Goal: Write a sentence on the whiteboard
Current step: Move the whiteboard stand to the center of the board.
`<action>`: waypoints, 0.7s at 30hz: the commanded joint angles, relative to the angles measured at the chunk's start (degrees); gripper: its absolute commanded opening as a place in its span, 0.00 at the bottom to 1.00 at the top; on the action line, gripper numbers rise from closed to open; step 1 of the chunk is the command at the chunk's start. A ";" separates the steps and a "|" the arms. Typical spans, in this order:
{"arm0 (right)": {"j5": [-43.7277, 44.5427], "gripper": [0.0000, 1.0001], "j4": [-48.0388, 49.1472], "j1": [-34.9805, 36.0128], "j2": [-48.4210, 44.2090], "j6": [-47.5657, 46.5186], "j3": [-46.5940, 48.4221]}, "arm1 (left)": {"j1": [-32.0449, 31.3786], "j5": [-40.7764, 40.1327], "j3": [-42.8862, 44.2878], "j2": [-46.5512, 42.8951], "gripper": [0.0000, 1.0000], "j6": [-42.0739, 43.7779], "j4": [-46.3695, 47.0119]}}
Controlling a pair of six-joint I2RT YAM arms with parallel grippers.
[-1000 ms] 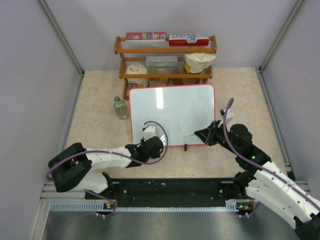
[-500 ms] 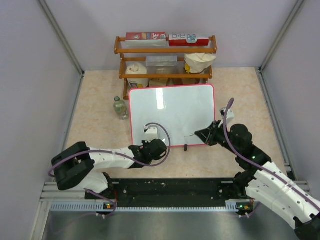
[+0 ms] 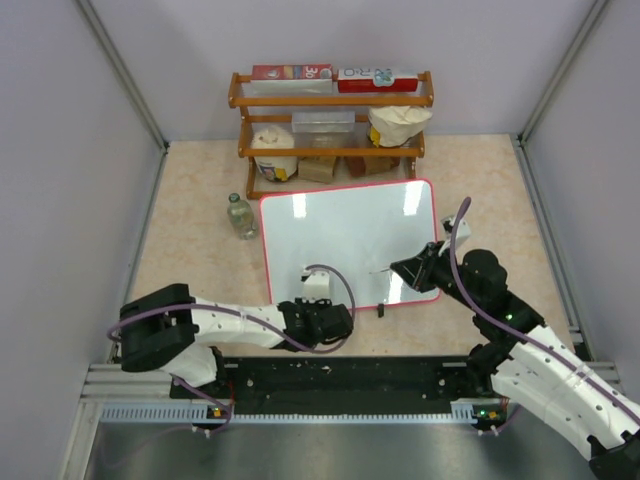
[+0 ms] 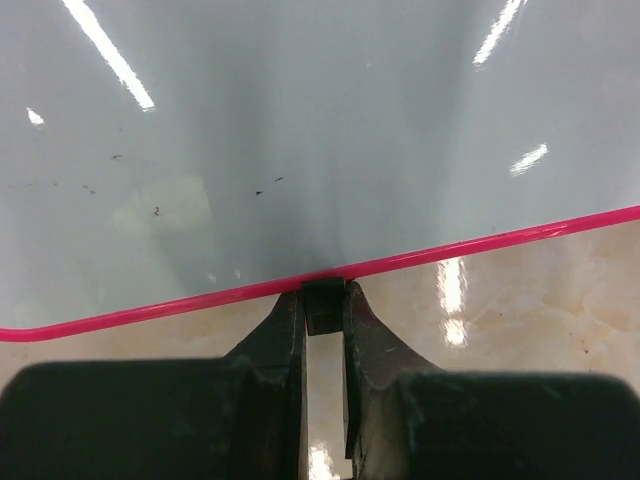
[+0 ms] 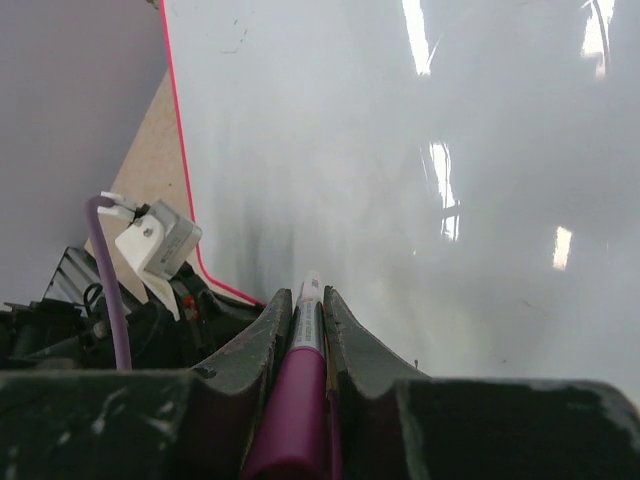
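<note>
The whiteboard point(image 3: 350, 235) lies flat on the table, glossy white with a red-pink frame. No sentence shows on it; its surface is blank apart from tiny specks. My left gripper point(image 3: 320, 303) is at the board's near edge and is shut on a black clip foot point(image 4: 323, 305) under the frame point(image 4: 480, 240). The other clip foot point(image 3: 381, 311) sits further right. My right gripper point(image 3: 402, 268) is shut on a magenta marker point(image 5: 303, 345) and hangs over the board's near right part point(image 5: 400, 150). The marker's white tip points left, well above the surface.
A wooden shelf point(image 3: 330, 110) with boxes, bags and a tub stands just behind the board. A small glass bottle point(image 3: 240, 215) stands left of the board. Grey walls close in both sides. The black arm rail runs along the near edge.
The whiteboard has slid toward the near right and turned slightly, with my left gripper moving the same way at its near edge. The right gripper has hardly moved.
</note>
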 commanded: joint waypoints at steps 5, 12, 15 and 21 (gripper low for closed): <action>0.72 0.00 1.15 -0.73 -1.56 -0.18 0.23 | -10.17 10.02 7.54 7.41 0.00 -7.11 -10.70; 0.63 0.00 0.89 -0.82 -2.27 -0.18 0.22 | -13.25 10.63 11.32 10.67 0.00 -8.34 -12.90; 0.55 0.00 0.63 -0.82 -2.36 -0.10 0.23 | -13.34 10.63 11.51 10.15 0.13 -8.08 -12.82; 0.63 0.00 0.45 -0.99 -2.88 -0.19 0.57 | -13.78 10.72 11.33 9.26 0.57 -5.80 -10.71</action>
